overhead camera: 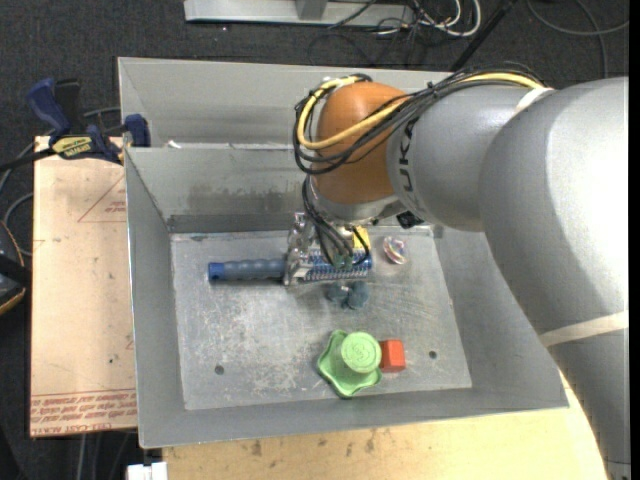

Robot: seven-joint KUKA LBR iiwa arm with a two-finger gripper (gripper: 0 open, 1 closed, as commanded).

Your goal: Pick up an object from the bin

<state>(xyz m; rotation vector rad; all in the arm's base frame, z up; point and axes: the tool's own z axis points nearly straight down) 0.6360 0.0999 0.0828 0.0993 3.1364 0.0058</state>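
My gripper [320, 240] hangs low over the back middle of the bin floor, right above the head of a blue brush [245, 270]. The brush lies flat with its handle pointing left and its bristled head under the gripper. A small dark grey-blue piece [351, 294] lies just in front of the brush head. A small clear and pinkish round thing [396, 251] rests to the right of the gripper.
A green round lid-like thing [350, 362] and a small orange-red block [392, 355] lie side by side near the bin's front edge. The arm and its orange cover hide the back right part of the bin.
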